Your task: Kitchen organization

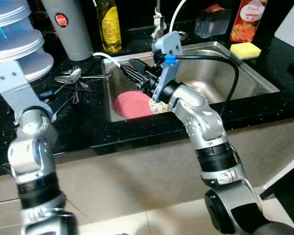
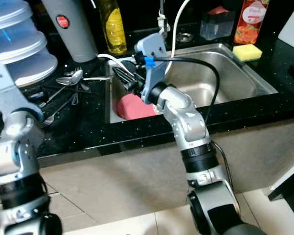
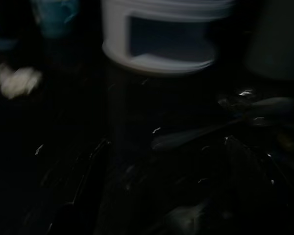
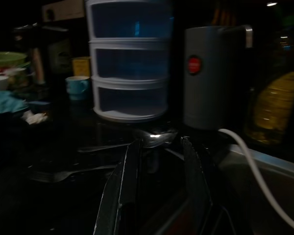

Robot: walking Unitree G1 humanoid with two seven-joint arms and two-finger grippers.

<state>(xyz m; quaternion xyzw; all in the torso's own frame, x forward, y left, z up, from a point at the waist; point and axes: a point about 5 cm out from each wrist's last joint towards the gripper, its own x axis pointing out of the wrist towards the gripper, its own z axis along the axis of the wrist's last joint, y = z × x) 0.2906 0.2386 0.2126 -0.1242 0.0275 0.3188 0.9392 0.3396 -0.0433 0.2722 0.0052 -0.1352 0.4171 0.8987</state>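
Several spoons and forks [image 1: 73, 78] lie scattered on the black counter left of the sink [image 1: 235, 73]. My right gripper [image 1: 130, 68] reaches over the sink's left rim toward them, open, with nothing between its fingers. In the right wrist view a spoon [image 4: 157, 134] lies just beyond the right gripper [image 4: 160, 143]. A pink plate [image 1: 130, 105] lies in the sink under that arm. My left arm [image 1: 32, 127] rises at the left, forearm angled up and back over the counter. The dark left wrist view looks down on cutlery [image 3: 201, 134] and a white container [image 3: 161, 34].
A stacked white-and-blue container [image 1: 14, 39], a grey jug with a red button [image 1: 68, 27] and a yellow oil bottle [image 1: 109, 24] stand behind the cutlery. A white cable [image 1: 110, 58] crosses the sink's corner. A yellow sponge [image 1: 245, 49] and an orange carton [image 1: 247, 19] sit at the back right.
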